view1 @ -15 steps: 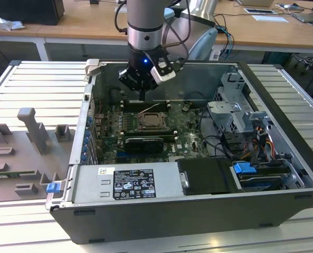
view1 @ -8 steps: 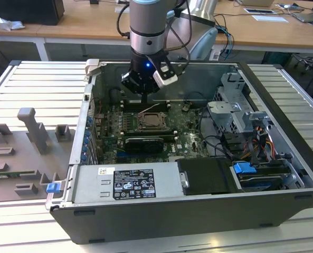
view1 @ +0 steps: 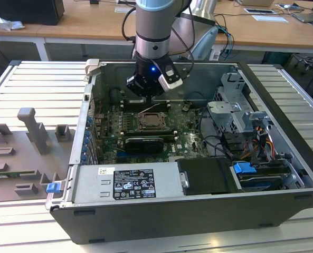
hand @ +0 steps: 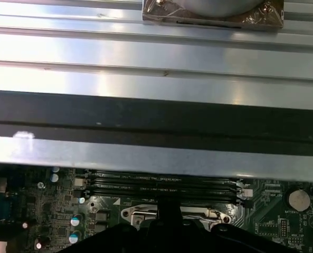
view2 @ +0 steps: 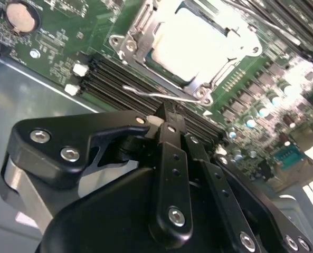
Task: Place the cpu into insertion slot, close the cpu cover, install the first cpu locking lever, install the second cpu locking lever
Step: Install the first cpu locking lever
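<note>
- Claw (view2: 169,113): fingers pressed together, hanging just above the slot, its tip by a thin wire lever (view2: 161,95).
- Cpu (view2: 196,45): sitting in the slot (view1: 152,122).
- Cover (view2: 140,21): lying around the cpu inside the slot.

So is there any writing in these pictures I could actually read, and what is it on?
Black label on the power supply: print too small to read.
White sticker beside it: too small to read.
White lettering on the green motherboard: "BATTERY" can be read beside the coin cell.
"BATTERY" can be quoted.
</note>
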`<control>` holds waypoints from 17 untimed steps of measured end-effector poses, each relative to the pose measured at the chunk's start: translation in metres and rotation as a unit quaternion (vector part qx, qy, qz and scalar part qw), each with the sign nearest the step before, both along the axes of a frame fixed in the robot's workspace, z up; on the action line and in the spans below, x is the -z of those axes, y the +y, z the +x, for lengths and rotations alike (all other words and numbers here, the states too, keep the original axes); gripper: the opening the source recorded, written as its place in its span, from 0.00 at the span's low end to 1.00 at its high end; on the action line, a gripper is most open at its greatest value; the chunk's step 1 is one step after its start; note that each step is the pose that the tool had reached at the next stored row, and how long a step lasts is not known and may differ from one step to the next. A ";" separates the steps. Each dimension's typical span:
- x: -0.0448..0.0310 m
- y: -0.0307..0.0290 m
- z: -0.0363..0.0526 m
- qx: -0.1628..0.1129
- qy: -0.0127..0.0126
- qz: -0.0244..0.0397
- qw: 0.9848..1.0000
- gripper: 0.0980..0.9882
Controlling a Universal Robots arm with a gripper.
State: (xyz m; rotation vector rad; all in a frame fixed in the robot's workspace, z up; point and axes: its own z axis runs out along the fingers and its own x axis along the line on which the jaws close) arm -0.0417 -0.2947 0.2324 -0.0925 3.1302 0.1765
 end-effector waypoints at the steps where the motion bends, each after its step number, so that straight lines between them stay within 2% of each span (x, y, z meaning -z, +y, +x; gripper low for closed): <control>1: 0.0007 0.0002 0.0013 -0.001 0.000 0.000 1.000 0.01; 10: 0.0040 0.0038 0.0073 -0.018 0.000 0.000 1.000 0.01; 17: 0.0105 0.0054 0.0160 -0.021 0.000 0.000 1.000 0.01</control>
